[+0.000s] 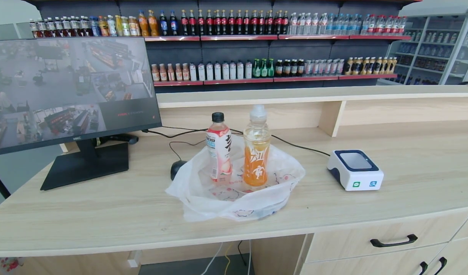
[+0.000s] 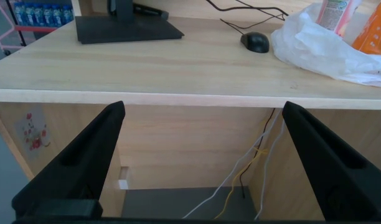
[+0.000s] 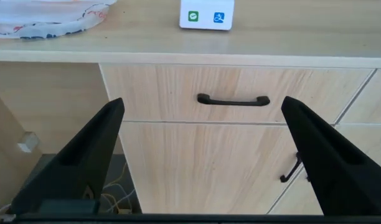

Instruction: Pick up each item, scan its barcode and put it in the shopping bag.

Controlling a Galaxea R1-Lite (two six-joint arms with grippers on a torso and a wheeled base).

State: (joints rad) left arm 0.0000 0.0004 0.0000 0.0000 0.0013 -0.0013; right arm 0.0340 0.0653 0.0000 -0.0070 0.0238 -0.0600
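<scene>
Pink bottle (image 1: pixel 219 151) and orange bottle (image 1: pixel 256 151) stand upright in the bag (image 1: pixel 234 202) on the counter (image 1: pixel 410 160), scanner (image 1: pixel 355 170) to their right.
They stand close together on loose plastic, so nudging one could, I judge, topple both. The left gripper (image 2: pixel 203 107) and right gripper (image 3: pixel 202 102) sit below the counter edge, jaws wide apart, empty.

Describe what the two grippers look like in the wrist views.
The left gripper has two matte black fingers, angular and wedge-shaped, broad at the base and narrowing to blunt tips. The right gripper looks the same. No cables, labels or markings are visible on either.
</scene>
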